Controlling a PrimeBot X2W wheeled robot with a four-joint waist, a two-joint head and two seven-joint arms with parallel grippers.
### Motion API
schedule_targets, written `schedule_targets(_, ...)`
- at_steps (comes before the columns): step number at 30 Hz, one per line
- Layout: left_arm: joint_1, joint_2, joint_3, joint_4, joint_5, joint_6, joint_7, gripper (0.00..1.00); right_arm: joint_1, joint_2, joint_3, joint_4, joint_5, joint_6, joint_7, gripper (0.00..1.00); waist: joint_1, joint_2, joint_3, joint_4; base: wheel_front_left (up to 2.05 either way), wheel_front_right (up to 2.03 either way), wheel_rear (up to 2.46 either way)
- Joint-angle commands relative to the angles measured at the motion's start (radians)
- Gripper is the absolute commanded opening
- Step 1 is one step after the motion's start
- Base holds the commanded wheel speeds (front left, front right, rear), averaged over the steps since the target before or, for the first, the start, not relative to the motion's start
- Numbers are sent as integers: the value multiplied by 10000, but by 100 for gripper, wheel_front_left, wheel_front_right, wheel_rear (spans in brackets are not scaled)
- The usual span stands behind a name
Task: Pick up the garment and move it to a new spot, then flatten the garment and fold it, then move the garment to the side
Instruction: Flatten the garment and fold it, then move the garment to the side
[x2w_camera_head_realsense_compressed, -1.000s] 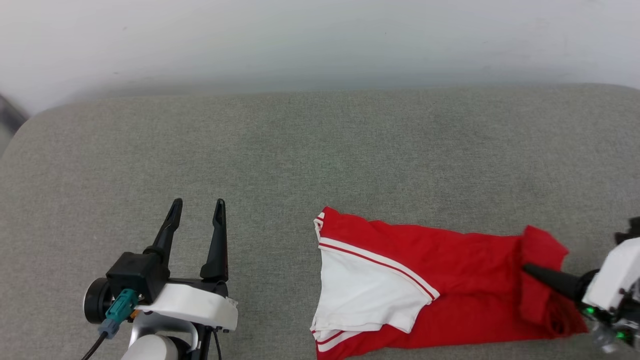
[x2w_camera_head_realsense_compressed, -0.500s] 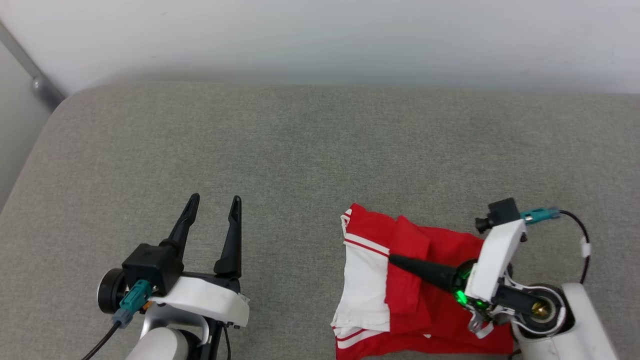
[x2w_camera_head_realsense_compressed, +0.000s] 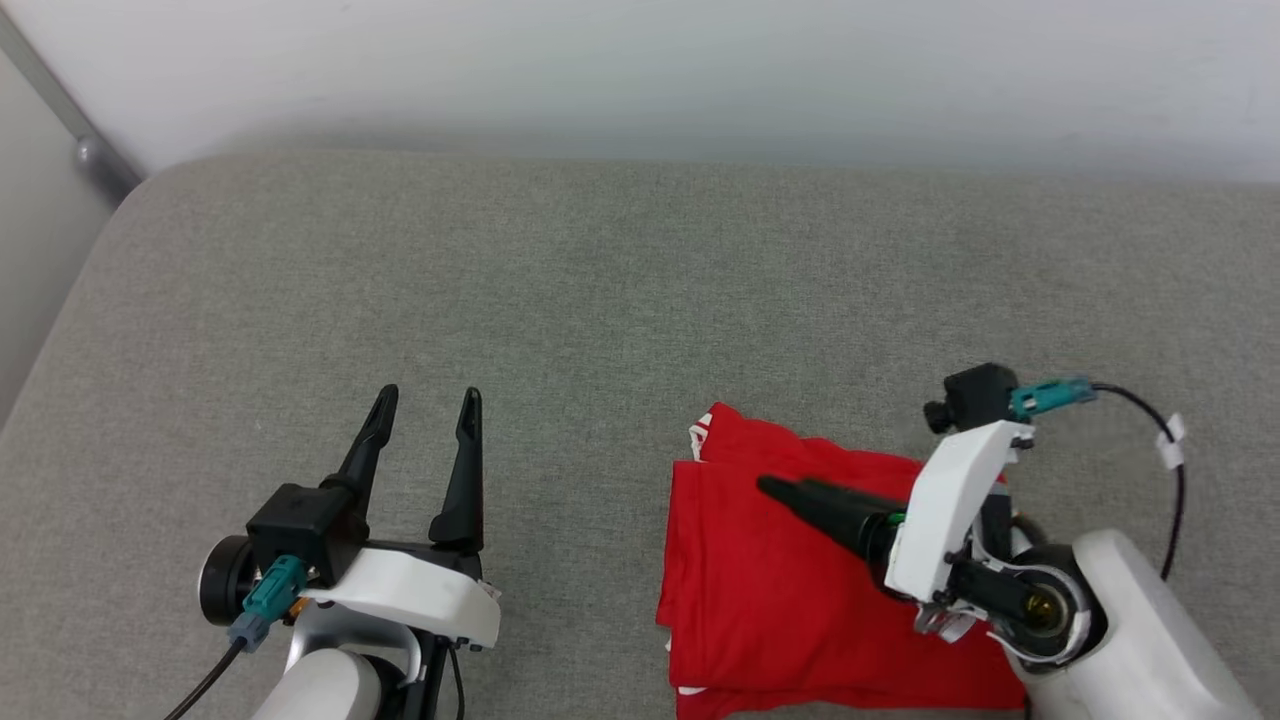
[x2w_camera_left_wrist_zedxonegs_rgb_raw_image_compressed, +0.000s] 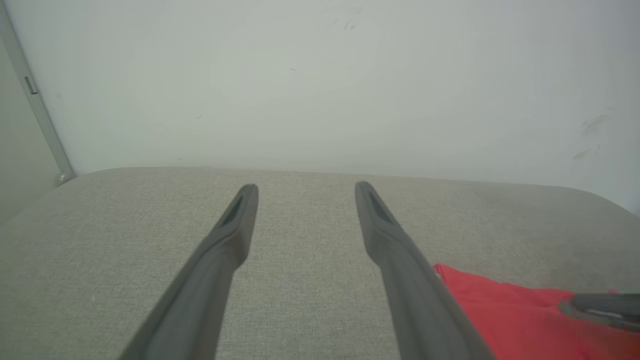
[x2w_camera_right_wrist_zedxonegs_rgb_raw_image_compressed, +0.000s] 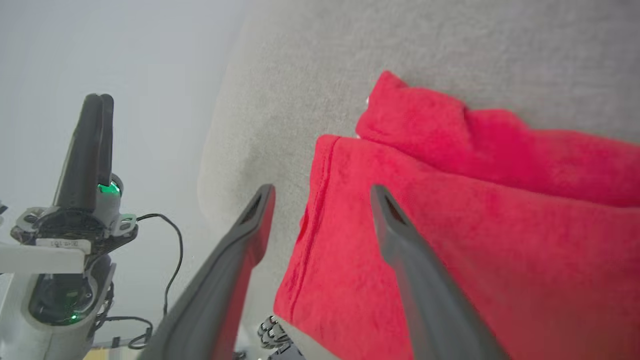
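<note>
The garment (x2w_camera_head_realsense_compressed: 780, 590) lies folded into a red block on the grey fabric surface at the lower right, with a little striped trim showing at its far left corner (x2w_camera_head_realsense_compressed: 700, 435). My right gripper (x2w_camera_head_realsense_compressed: 775, 490) hovers over the fold's top layer, fingers pointing left. The right wrist view shows this gripper (x2w_camera_right_wrist_zedxonegs_rgb_raw_image_compressed: 322, 192) open and holding nothing, one finger over the garment (x2w_camera_right_wrist_zedxonegs_rgb_raw_image_compressed: 475, 225), the other beside its hem. My left gripper (x2w_camera_head_realsense_compressed: 425, 400) rests open over bare fabric, left of the garment. In the left wrist view, the left gripper (x2w_camera_left_wrist_zedxonegs_rgb_raw_image_compressed: 306, 189) is also open, with the garment (x2w_camera_left_wrist_zedxonegs_rgb_raw_image_compressed: 500, 315) at the lower right.
The grey upholstered surface (x2w_camera_head_realsense_compressed: 600, 280) runs wide to the back and left, ending in rounded edges against a pale wall (x2w_camera_head_realsense_compressed: 640, 70). A grey rail (x2w_camera_head_realsense_compressed: 60, 110) slants down the wall at the far left. The right arm's cable (x2w_camera_head_realsense_compressed: 1165, 450) loops beside its wrist.
The right gripper carried the garment's red right end leftward over the white sleeve, then opened and let it go. The head camera shifted. The left gripper stayed open.
</note>
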Motion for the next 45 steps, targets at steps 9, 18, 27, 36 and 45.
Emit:
schedule_targets(9,257,64,139,114,-78,206,-104,100,591,-2358,-218,-1018,-3996,0,-2919,100,0,0,-317,-501,0,0,0)
schedule_targets(18,752,286,406,263,-170,402,-198,100,2620,-2186,-3162,-2480,-6651,0,-4878,100,0,0,-748,-958,0,0,0)
schedule_targets(27,1408,401,406,432,-197,510,-291,100,3964,-1063,-3274,-4113,-7314,-1,-6844,100,0,0,-1322,-1142,0,0,0)
schedule_targets(36,1843,443,392,299,-256,653,-296,100,4462,-504,-2988,-4598,-7441,-1,-6928,100,0,0,-1553,-1094,0,0,0)
schedule_targets(45,1595,433,368,275,-293,609,-315,100,4461,-373,-3112,-4526,-7422,-1,-6736,100,0,0,-1488,-997,0,0,0)
